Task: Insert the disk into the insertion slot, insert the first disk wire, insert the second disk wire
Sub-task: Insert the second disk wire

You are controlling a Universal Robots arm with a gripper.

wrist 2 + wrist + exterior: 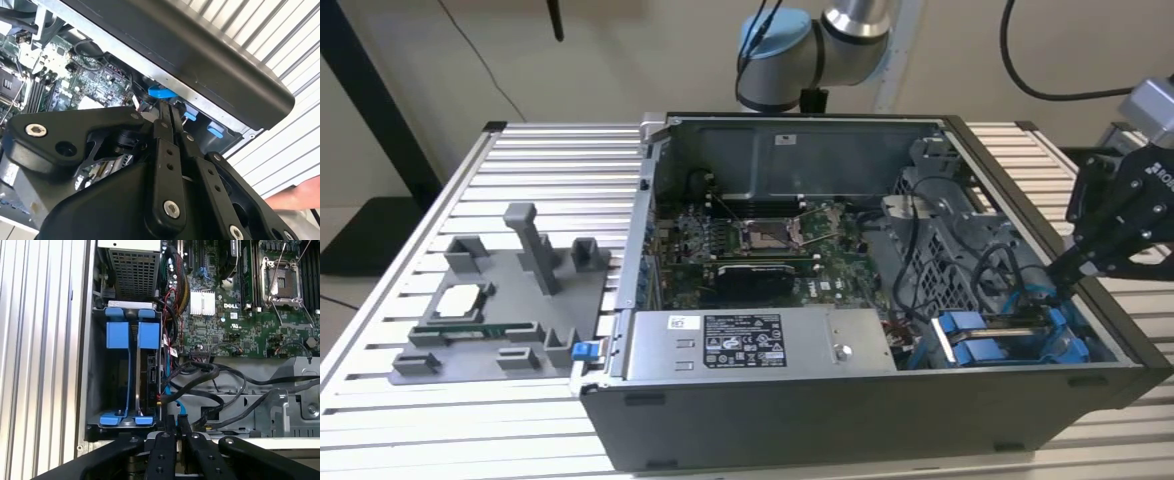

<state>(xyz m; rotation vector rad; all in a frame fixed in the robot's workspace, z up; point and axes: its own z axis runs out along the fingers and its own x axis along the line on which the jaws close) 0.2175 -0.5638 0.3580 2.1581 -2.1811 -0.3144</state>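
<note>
Gripper fingers are sitting right up against the lens in both wrist views, squeezed together with barely a sliver between them, and I'm reading that as pinching the end of the blue disk wire, which is curling up out of the black cable bundle beside the drive cage. In the exterior view the gripper is reaching down into the near corner of the open computer case on the exterior view's right, just above the insertion slot with its bright blue tabs. The disk is looking seated to me: in the first wrist view it's standing on edge inside the cage with its blue carrier frame around it and its connector edge facing the wire. Handling-wise, I'm guessing the wire is light and floppy, so grabbing it right at the stiff plastic plug is the way to go; hold it further back and it'll just be bending instead of pushing in. The plug and the disk's socket are probably fragile if they're going in crooked. Someone's hand is hanging out on the slatted table outside the case, well apart from the fingers. The grey power supply is lying along the near wall.
</note>
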